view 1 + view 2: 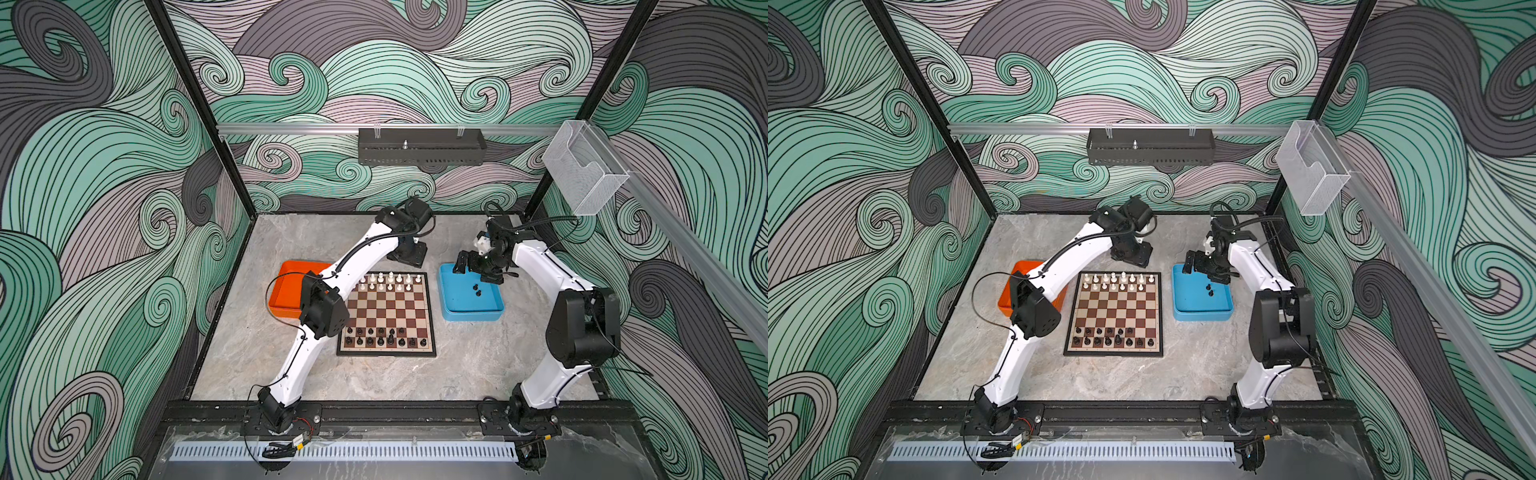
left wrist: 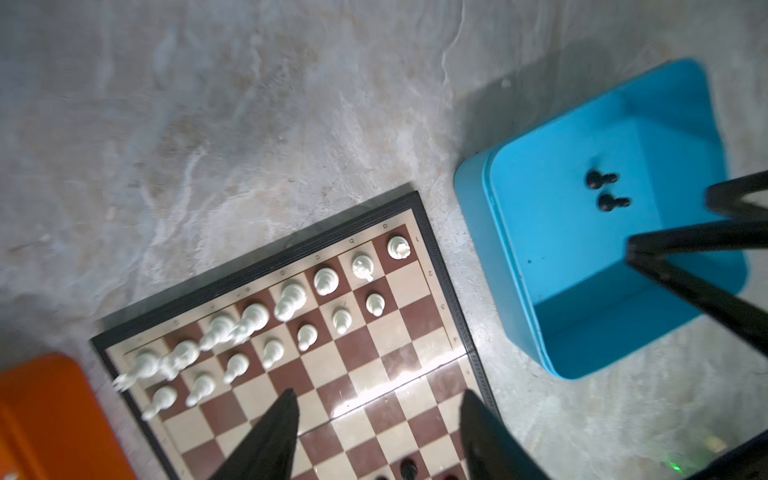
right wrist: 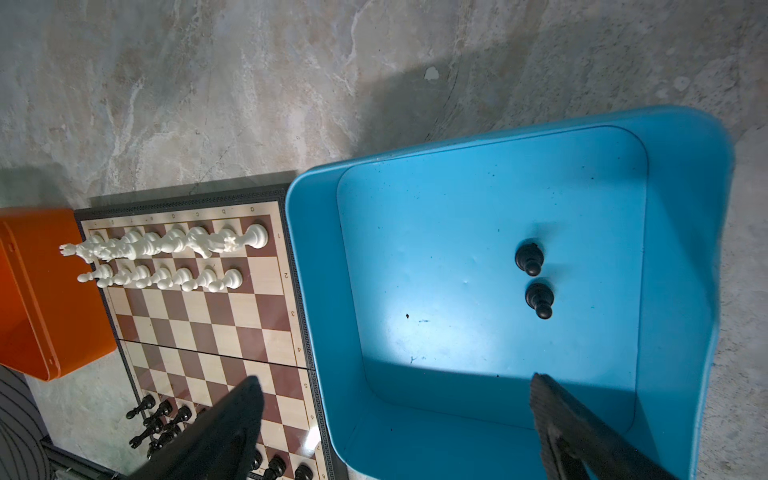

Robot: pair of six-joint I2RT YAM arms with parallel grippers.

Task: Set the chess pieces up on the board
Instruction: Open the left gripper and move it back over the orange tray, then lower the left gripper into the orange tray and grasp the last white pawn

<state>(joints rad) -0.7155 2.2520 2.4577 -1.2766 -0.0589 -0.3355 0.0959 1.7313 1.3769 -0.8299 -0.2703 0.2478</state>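
Sitting in the middle of the marbled grey table [image 1: 291,374], the glossy checkered board [image 1: 388,316] has round-based white chessmen [image 1: 390,282] in two rows along its far edge and black chessmen [image 1: 382,337] along its near edge. Two black pawns [image 3: 529,257] sit in the smooth blue tray [image 1: 471,314] off the board's right edge. Left gripper [image 2: 379,395] and right gripper [image 3: 395,378] both gape wide, holding nothing

I'm looking into a robotics lab test cell. A grey marble-look tabletop [image 1: 291,374] is boxed in by black metal frame posts [image 1: 197,104] and swirl-printed teal and grey wall panels [image 1: 104,208]. Two white-and-black robot arms [image 1: 295,361] are bolted to a black mounting rail [image 1: 395,411] along its front edge. Above its far edge, a silver aluminium bar [image 1: 291,129] carries a black perforated metal tray [image 1: 422,151].
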